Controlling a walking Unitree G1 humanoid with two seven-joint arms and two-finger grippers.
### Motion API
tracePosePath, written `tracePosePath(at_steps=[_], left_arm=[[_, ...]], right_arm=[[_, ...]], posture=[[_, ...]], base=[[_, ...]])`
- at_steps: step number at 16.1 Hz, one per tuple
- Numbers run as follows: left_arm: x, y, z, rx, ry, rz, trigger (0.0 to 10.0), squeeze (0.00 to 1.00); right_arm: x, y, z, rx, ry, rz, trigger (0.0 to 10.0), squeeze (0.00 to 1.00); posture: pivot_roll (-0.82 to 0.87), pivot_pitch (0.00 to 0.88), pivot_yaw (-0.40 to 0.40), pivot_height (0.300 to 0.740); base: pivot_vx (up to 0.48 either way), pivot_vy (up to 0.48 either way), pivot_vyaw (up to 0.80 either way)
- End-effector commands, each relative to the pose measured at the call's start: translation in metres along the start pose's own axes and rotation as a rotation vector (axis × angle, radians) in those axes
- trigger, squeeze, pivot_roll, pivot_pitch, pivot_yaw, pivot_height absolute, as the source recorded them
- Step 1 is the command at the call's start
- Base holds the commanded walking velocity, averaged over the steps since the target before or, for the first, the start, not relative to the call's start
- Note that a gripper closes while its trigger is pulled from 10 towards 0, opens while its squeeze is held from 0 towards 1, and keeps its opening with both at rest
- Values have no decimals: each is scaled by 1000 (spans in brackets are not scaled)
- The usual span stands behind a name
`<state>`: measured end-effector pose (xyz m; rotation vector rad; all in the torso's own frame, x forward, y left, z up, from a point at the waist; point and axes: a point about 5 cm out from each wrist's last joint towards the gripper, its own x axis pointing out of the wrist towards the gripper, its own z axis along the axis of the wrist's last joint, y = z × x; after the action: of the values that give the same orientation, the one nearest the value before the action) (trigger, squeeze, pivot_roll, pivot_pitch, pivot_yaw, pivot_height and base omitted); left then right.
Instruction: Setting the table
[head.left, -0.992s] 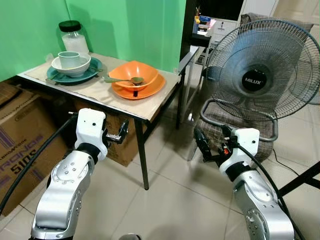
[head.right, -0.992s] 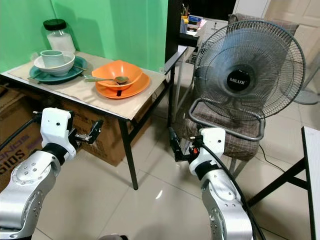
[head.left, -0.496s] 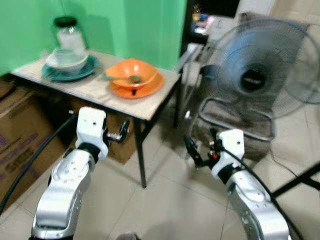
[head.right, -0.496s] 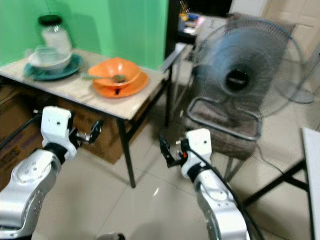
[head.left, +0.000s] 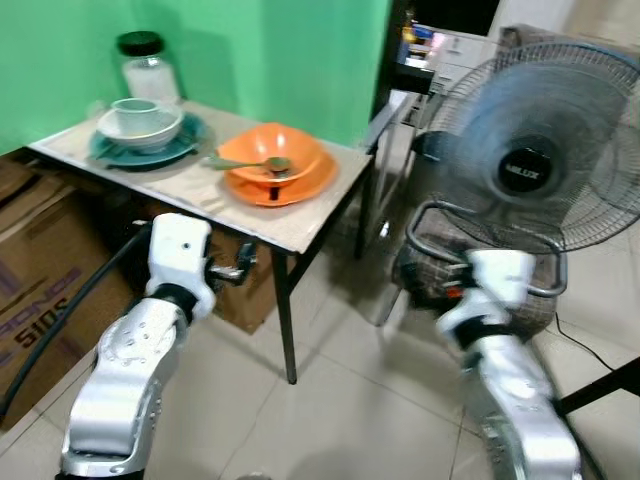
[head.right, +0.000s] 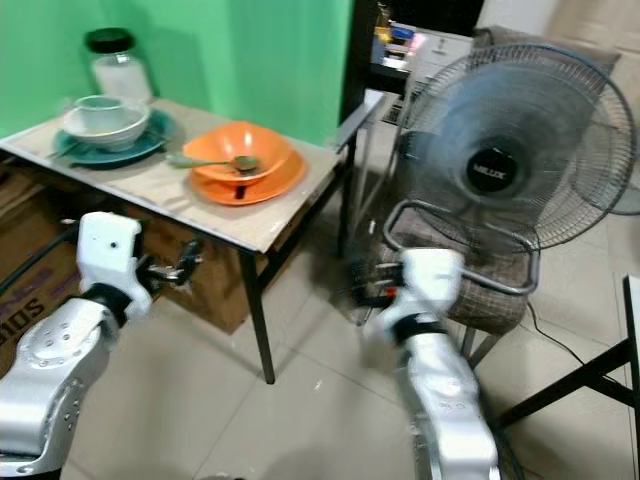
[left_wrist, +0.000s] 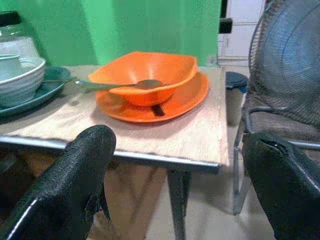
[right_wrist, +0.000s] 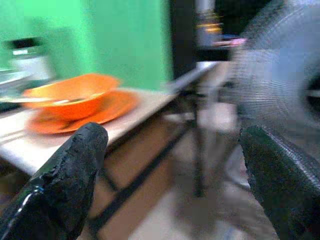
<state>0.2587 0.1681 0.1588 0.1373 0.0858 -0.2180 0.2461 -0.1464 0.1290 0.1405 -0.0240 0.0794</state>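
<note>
1. Since the earlier frames, the right arm has swung outward and now appears motion-blurred; the left arm has stayed at the table's front edge.
2. Left eye view: the table (head.left: 300, 225) stands against a green wall. On it, an orange bowl (head.left: 272, 158) sits in an orange plate (head.left: 300, 186), with a spoon (head.left: 248, 163) resting across the bowl. Farther back, a white bowl (head.left: 140, 124) holding a cup (head.left: 133, 106) sits on a teal plate (head.left: 185, 143), beside a jar (head.left: 146, 68). A fan (head.left: 540, 165) stands to the right.
3. Right eye view: the left gripper (head.right: 180, 268) is in front of the table edge. The right gripper (head.right: 362, 290) is blurred, near the fan's chair.
4. Left wrist view: the left gripper's fingers (left_wrist: 75, 180) are spread wide, empty, facing the orange bowl.
5. Right wrist view: the right gripper's fingers (right_wrist: 70, 175) are spread wide, empty, aimed toward the table.
</note>
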Motion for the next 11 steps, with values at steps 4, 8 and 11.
tracePosePath(at_steps=[4, 8, 11], left_arm=[[-4, 3, 1, 13, 0, 8, 10000, 1000], [-7, 4, 1, 29, -2, 4, 10000, 1000], [-9, 4, 1, 37, 2, -1, 10000, 1000]], right_arm=[[-3, 5, -10, 56, 69, 109, 10000, 0], [-5, 8, -13, 44, 87, 153, 10000, 0], [-5, 7, -12, 5, 66, 128, 10000, 0]], posture=[[77, 0, -24, 740], [85, 0, -29, 740], [89, 0, -30, 740]], base=[[254, 0, 0], [253, 0, 600], [252, 0, 0]])
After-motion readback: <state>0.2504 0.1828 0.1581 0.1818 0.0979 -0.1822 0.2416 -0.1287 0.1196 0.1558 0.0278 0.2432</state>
